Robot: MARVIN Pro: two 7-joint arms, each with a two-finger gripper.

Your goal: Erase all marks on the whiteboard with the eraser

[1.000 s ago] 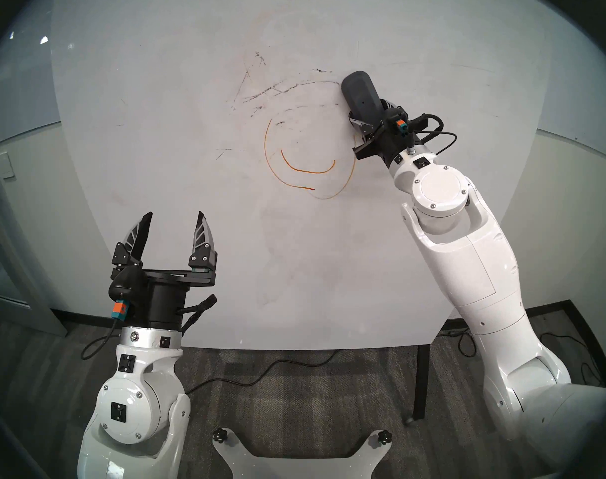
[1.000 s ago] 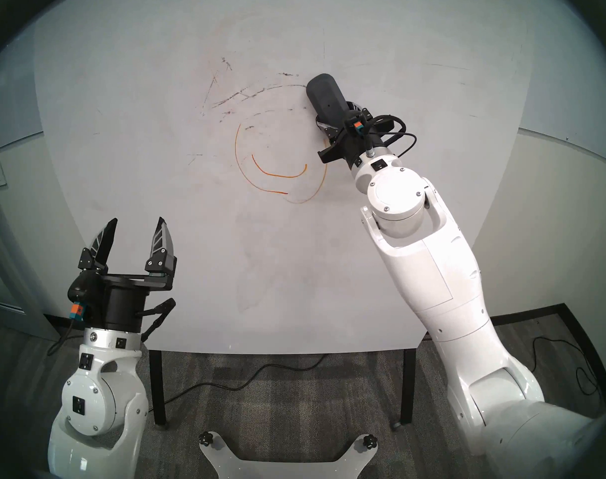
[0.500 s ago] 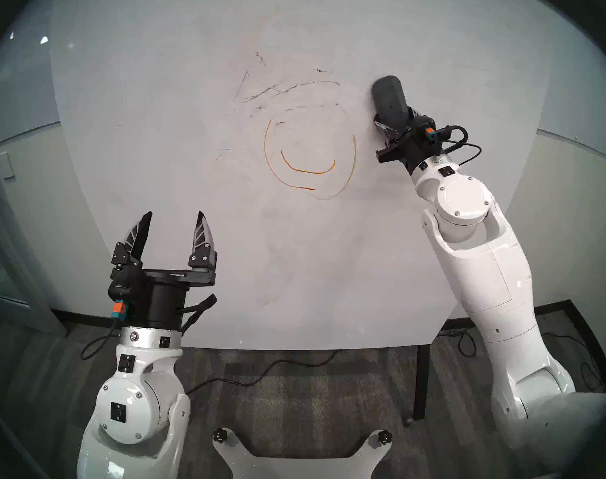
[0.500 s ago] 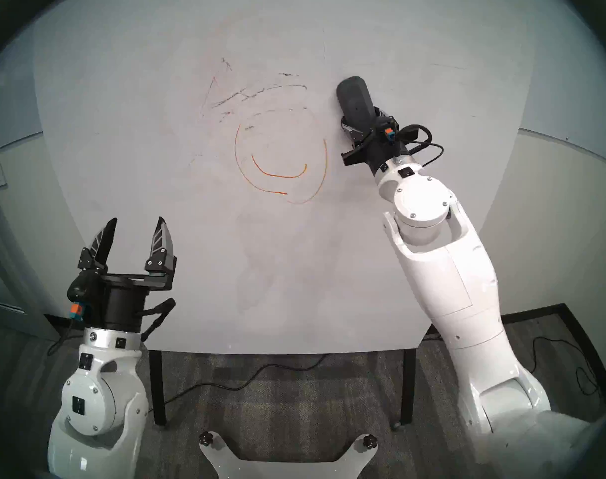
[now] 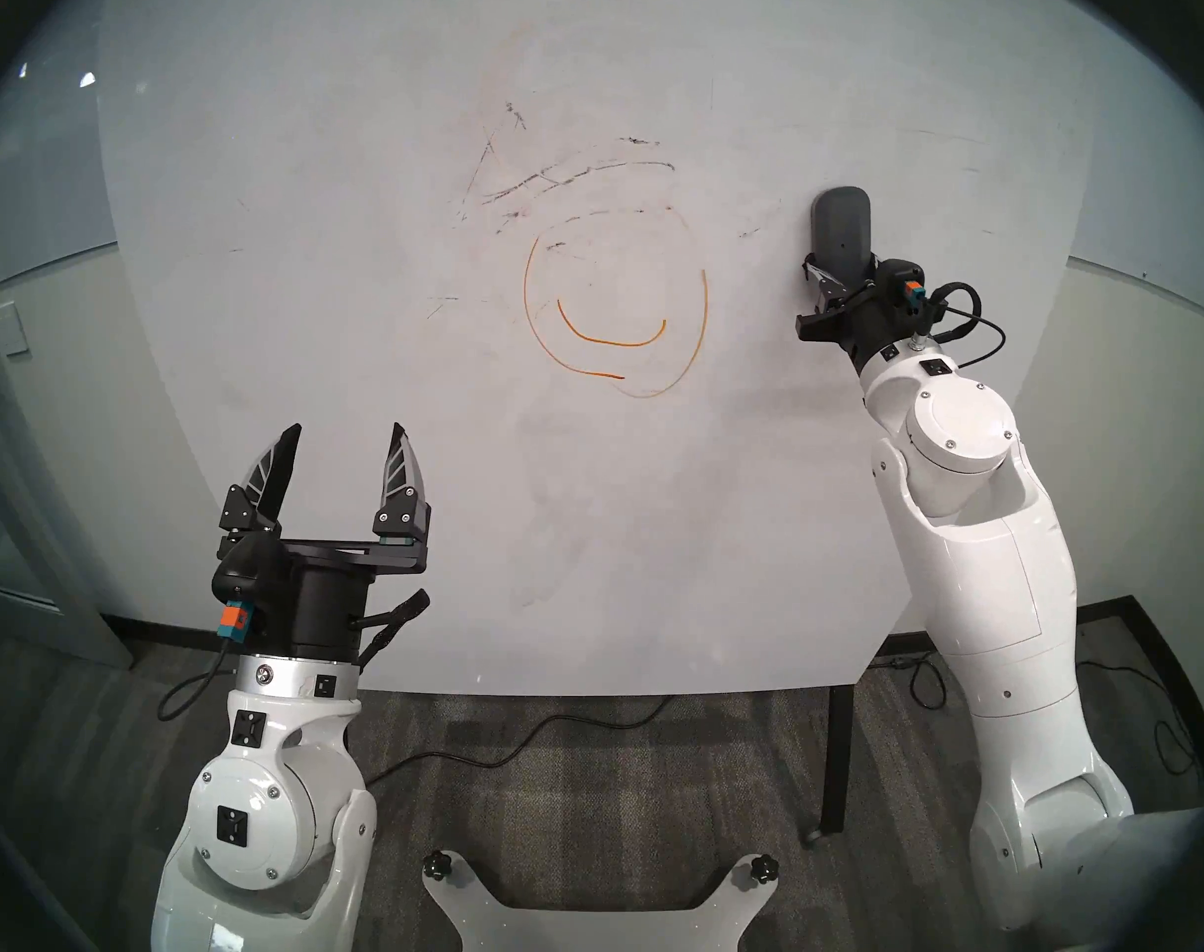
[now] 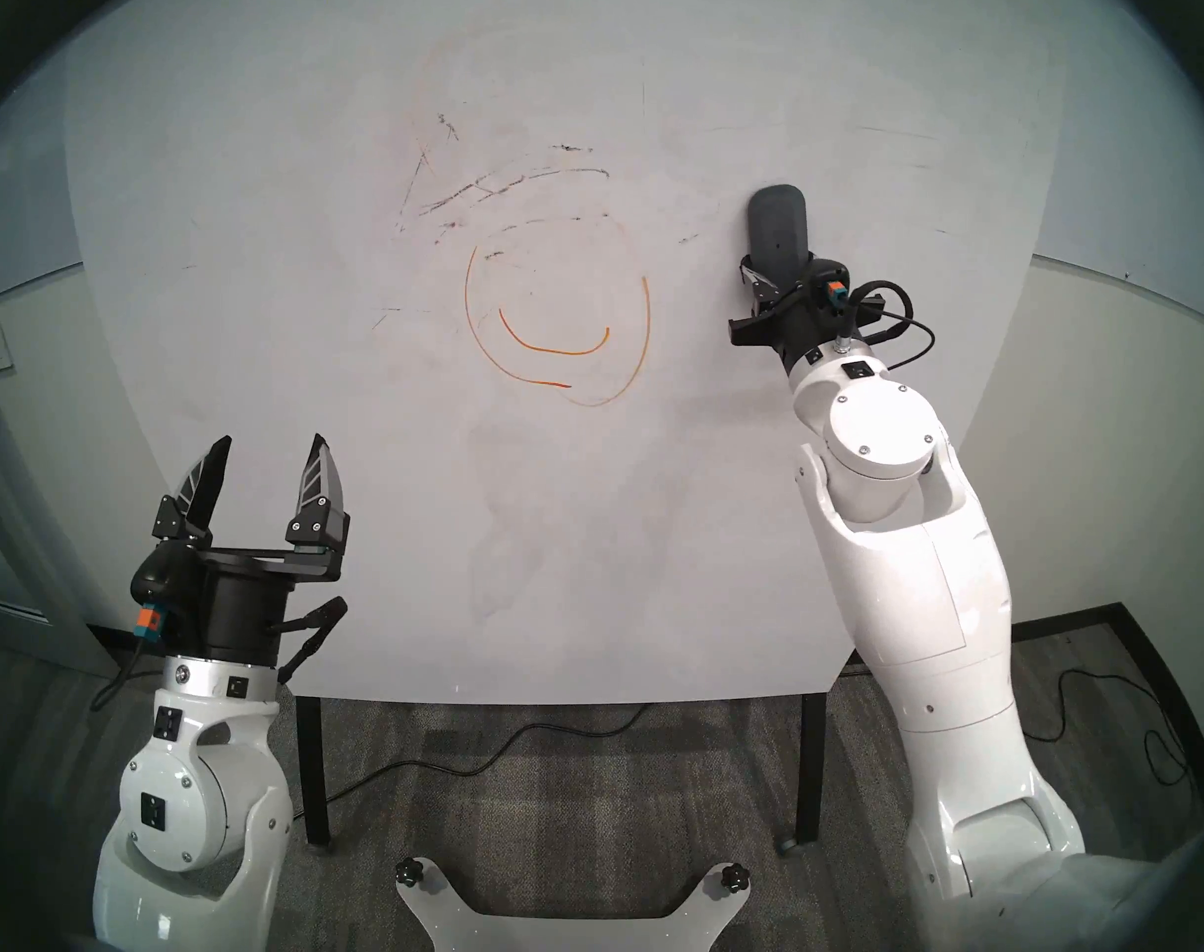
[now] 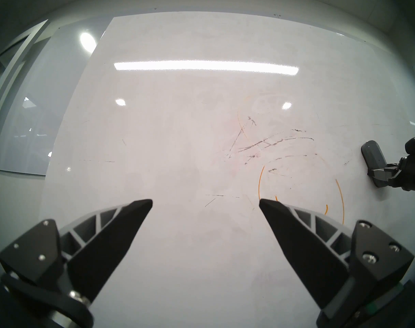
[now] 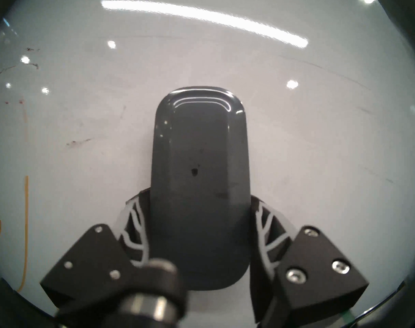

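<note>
The whiteboard (image 5: 310,277) fills the head views. Orange marks (image 5: 609,339), an oval outline with a curved mouth, sit at its centre, and scratchy black streaks (image 5: 558,178) lie above them. My right gripper (image 5: 843,270) is shut on the lower end of the dark grey eraser (image 5: 841,233), which stands nearly upright against the board, right of the orange oval and clear of it. In the right wrist view the eraser (image 8: 199,169) lies flat on the board between the fingers (image 8: 135,216). My left gripper (image 5: 345,435) stands open and empty in front of the board's lower left.
The board stands on thin black legs (image 5: 836,758) over grey carpet with a black cable (image 5: 516,744). A white base plate (image 5: 599,909) sits at the bottom centre. A pale wall (image 5: 1134,380) runs behind the board on the right; a glass partition (image 5: 8,449) is at the left.
My right arm slid the eraser to the right and a little down along the board, away from the orange oval, and turned it more upright. The left arm stayed still.
</note>
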